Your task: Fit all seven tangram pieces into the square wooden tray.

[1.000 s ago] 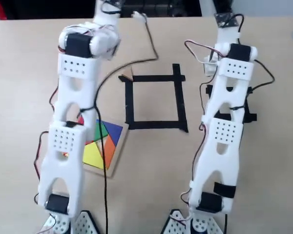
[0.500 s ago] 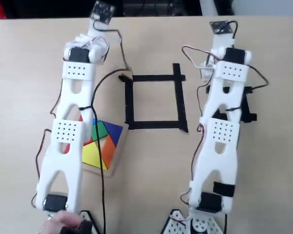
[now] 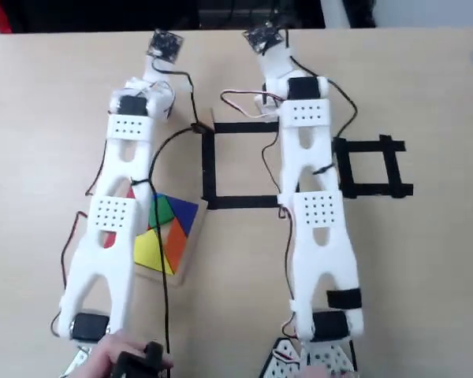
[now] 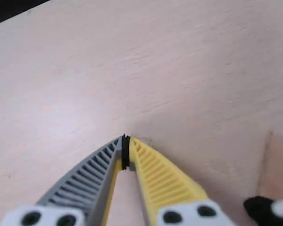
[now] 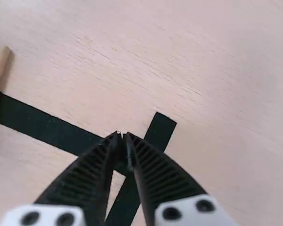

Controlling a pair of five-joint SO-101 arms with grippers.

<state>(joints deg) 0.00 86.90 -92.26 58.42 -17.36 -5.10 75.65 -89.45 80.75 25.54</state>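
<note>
L gripper (image 4: 126, 153): fingers pinched together, nothing btwn, over bare table (image 4: 132, 70).
R gripper (image 5: 121, 140): tips together, empty, above black tape (image 5: 37, 125) corner.
Tray (image 3: 186, 256): partly under L arm, coloured pieces (image 3: 169, 228) inside.

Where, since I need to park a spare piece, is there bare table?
Bare: the table right of the small tape square, and inside the large tape square. Crowded: around the tray under the left arm.

Two robot arms (image 3: 114, 220), one wooden tray (image 3: 183, 264), two black tape squares (image 3: 208, 169).
</note>
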